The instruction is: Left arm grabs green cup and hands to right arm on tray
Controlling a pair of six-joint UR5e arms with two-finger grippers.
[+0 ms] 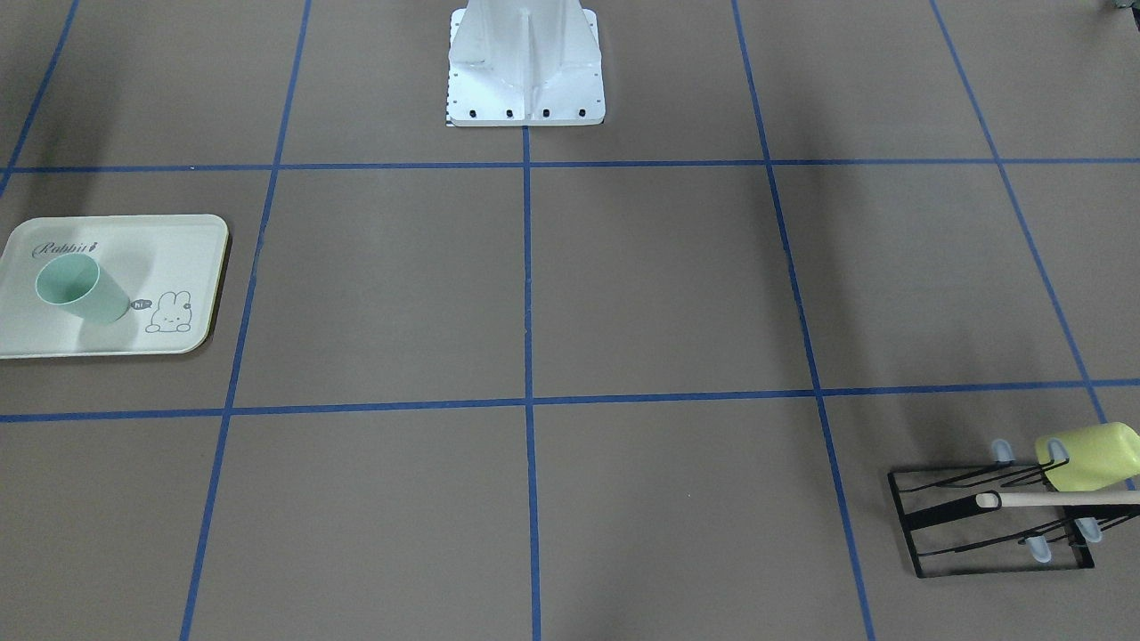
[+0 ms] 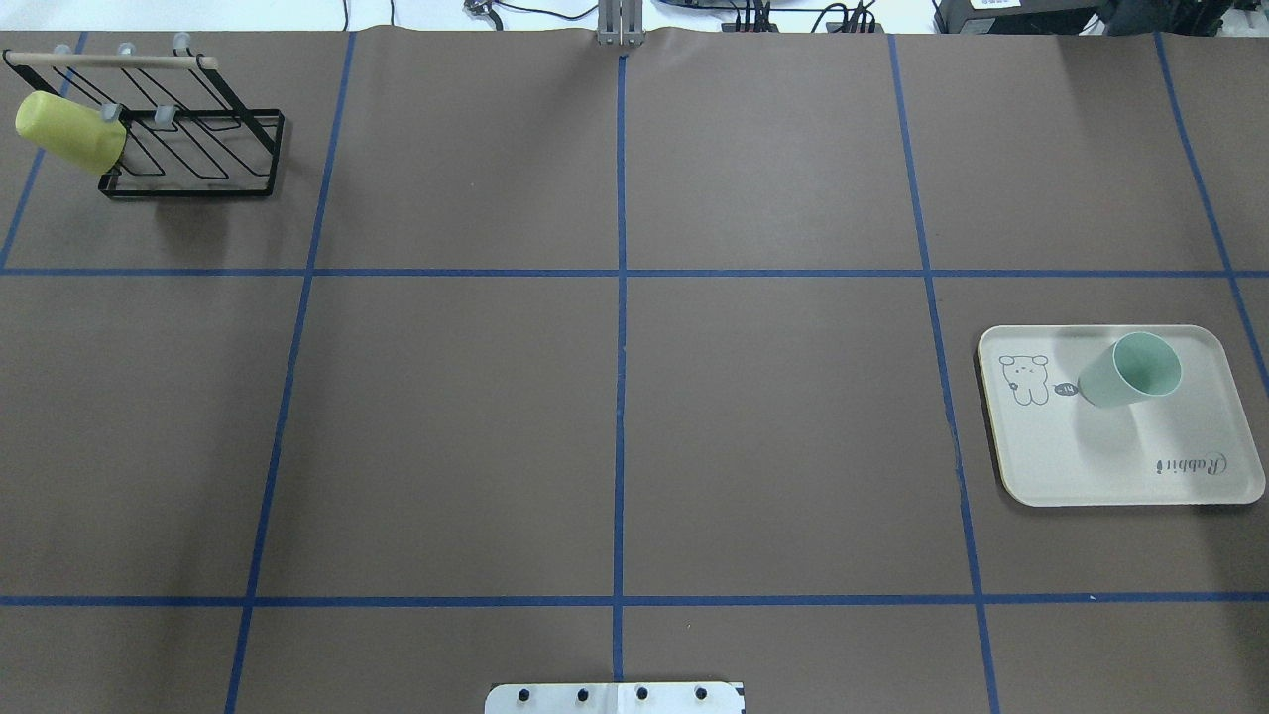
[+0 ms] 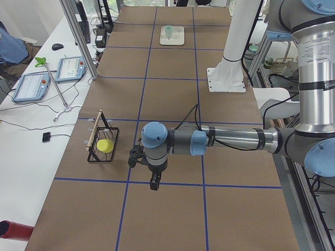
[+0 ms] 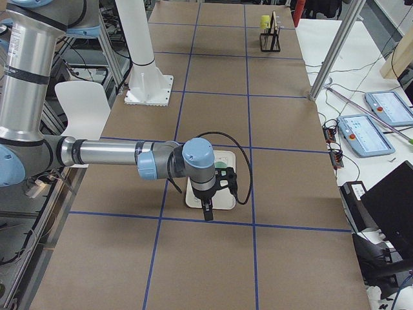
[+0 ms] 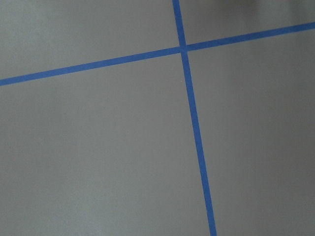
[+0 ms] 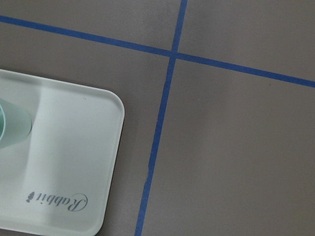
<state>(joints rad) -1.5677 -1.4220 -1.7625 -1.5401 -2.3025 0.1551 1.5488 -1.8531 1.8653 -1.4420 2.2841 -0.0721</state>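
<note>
The green cup (image 1: 80,289) stands upright with its mouth up on the tray (image 1: 183,245), in the overhead view (image 2: 1130,370) near the bunny drawing on the tray (image 2: 1091,476). The right wrist view shows part of the cup and about half the tray. My right gripper (image 4: 206,214) hangs empty-looking over the tray's near edge; I cannot tell if it is open or shut. My left gripper (image 3: 153,184) points down over bare table beside the rack; I cannot tell its state. Neither gripper touches the cup.
A yellow-green cup (image 2: 69,132) hangs on a black wire rack (image 2: 198,149) with a wooden bar at the table's far left corner. The robot's white base (image 2: 615,697) stands at the near edge. Blue tape lines grid the brown table.
</note>
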